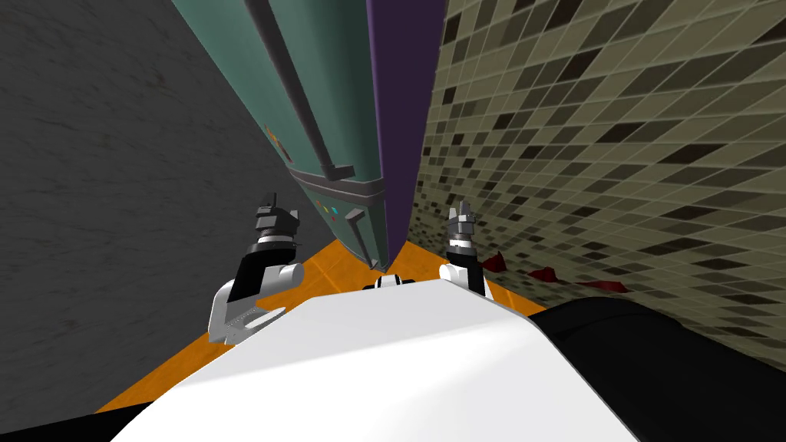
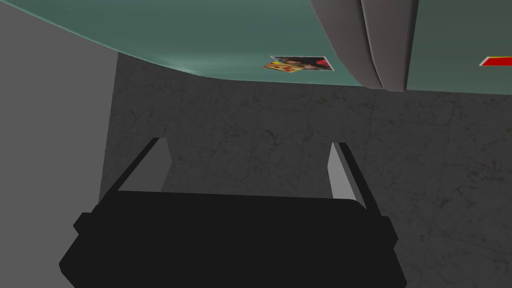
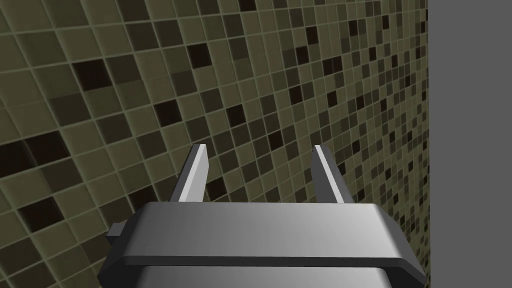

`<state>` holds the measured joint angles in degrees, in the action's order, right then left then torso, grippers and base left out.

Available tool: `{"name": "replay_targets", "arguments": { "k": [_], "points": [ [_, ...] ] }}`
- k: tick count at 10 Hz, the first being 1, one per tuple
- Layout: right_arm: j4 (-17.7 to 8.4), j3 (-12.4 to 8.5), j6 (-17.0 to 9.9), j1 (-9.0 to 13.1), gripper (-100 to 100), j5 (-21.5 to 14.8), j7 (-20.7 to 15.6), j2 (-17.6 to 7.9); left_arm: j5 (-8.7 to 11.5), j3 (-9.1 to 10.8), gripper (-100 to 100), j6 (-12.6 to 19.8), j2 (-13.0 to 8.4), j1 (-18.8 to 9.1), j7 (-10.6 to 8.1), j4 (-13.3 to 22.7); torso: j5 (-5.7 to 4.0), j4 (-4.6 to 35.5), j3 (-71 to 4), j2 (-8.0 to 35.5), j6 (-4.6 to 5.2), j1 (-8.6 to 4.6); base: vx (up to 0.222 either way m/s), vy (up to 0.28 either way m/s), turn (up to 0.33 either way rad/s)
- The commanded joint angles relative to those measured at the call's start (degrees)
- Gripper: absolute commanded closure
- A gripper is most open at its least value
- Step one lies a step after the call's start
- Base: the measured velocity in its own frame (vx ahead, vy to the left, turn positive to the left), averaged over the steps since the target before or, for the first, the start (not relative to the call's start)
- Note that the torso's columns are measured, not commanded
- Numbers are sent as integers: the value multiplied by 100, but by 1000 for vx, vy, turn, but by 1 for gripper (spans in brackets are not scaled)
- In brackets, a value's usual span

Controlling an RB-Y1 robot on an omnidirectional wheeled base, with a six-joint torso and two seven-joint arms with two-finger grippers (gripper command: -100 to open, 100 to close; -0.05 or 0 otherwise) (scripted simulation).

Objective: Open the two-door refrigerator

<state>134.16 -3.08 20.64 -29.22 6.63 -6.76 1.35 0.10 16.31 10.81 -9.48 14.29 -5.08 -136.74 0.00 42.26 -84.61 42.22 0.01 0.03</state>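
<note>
The teal refrigerator rises straight ahead, with one long grey handle on its upper door and a lower door with a short handle. Its side panel is purple. My left gripper hangs open to the left of the lower door, apart from it. In the left wrist view the left gripper has nothing between its fingers; beyond it are the teal door, the grey trim between the doors and a small picture magnet. My right gripper is open and empty, to the right of the refrigerator.
A dark grey marbled wall runs along the left, a mosaic-tiled wall along the right. The floor at the refrigerator's foot is orange. Small red objects lie low by the tiled wall.
</note>
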Motion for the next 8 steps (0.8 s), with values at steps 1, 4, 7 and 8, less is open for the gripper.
{"name": "replay_targets", "arguments": {
  "k": [1, 4, 7, 8],
  "points": [
    [0, 0, 0, -1, 0, 0, 0, 0, 24, 111, -100, 339, 6, -141, 38, -49, -1, -1, -2, -4, -3, -7, 80, -117, 63],
    [0, 0, 0, 0, 0, 0, 0, 0, 82, 294, -100, 816, 21, -392, 98, -121, 1, 4, 9, 15, 0, 2, 65, -127, 109],
    [0, 0, 0, 0, 0, 0, 0, 0, 119, 379, -100, 1125, 28, -517, 126, -155, 0, 1, 1, 0, -2, -5, 68, -118, 94],
    [0, 0, 0, 0, 0, 0, 0, 0, 161, 459, -100, 1347, 34, -641, 152, -186, 1, 2, 3, 6, 0, 1, 38, -125, 185]
  ]
}}
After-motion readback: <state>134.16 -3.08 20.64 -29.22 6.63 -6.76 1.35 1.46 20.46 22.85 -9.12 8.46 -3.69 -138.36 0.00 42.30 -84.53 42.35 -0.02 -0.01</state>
